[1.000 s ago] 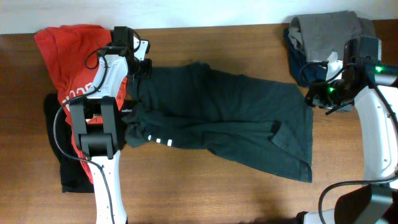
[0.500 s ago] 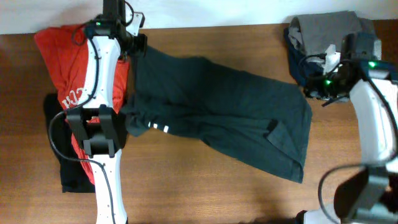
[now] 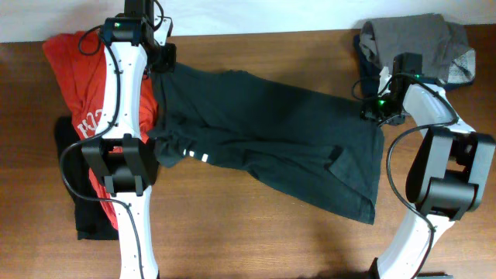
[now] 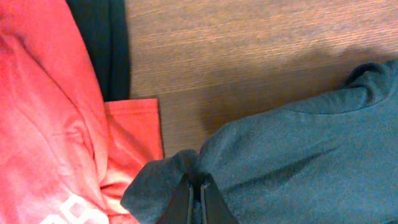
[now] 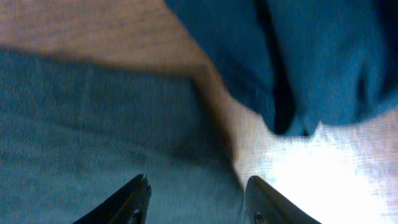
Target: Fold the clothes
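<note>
Red shirt [image 3: 74,70] is bunched up far left. A top-left fold of the black shirt [image 3: 271,132] is pinched tight by the left fingers [image 4: 186,200]. It's spread mid-surface [image 3: 256,240], long axis slanted upper left to lower right. Right fingers [image 3: 376,111] are held half open over its right edge, nothing gripped.

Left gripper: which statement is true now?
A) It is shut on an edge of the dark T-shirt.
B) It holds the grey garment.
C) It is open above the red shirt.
A: the left wrist view shows the left gripper closed, with a fold of the dark T-shirt bunched at its tips.
</note>
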`<state>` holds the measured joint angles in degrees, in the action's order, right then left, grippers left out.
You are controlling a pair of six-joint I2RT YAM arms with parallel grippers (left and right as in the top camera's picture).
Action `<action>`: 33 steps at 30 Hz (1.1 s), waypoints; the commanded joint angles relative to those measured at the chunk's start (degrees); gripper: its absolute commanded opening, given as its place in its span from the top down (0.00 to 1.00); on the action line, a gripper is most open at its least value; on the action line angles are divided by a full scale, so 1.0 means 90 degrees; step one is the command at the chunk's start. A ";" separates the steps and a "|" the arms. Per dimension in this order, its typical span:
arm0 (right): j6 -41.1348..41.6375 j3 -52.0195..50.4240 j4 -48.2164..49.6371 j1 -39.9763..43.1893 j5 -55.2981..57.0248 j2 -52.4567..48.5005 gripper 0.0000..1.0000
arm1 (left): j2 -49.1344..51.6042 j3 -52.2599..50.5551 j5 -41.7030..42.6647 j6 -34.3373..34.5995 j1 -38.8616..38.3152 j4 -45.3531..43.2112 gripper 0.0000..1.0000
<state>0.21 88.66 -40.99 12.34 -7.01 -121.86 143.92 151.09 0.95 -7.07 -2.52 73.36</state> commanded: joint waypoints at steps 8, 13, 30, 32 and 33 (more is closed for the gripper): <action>0.0342 0.0053 0.0651 -0.0032 -0.0034 -0.0491 0.71 | -0.0027 0.0146 -0.0253 -0.0015 0.0005 0.0114 0.99; 0.0362 0.0180 0.0724 -0.0039 -0.0036 -0.0495 0.90 | -0.0027 0.0146 -0.0386 -0.0015 0.0034 -0.0121 0.99; -0.0100 0.3524 -0.5486 -0.0024 -0.0034 -0.0454 0.96 | -0.0027 0.0146 -0.0617 -0.0260 0.0134 0.0537 0.99; -0.0163 0.3512 -0.5697 -0.0036 -0.0034 -0.0454 0.96 | -0.0027 0.0146 -0.0629 -0.0350 0.0134 0.0848 0.99; -0.0168 0.3512 -0.5756 -0.0036 -0.0034 -0.0454 0.96 | -0.0027 0.0146 -0.0665 -0.0374 0.0134 0.0945 0.99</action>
<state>-0.05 119.79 -91.48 12.23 -7.62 -126.06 143.92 151.26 -3.73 -8.19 -1.76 79.57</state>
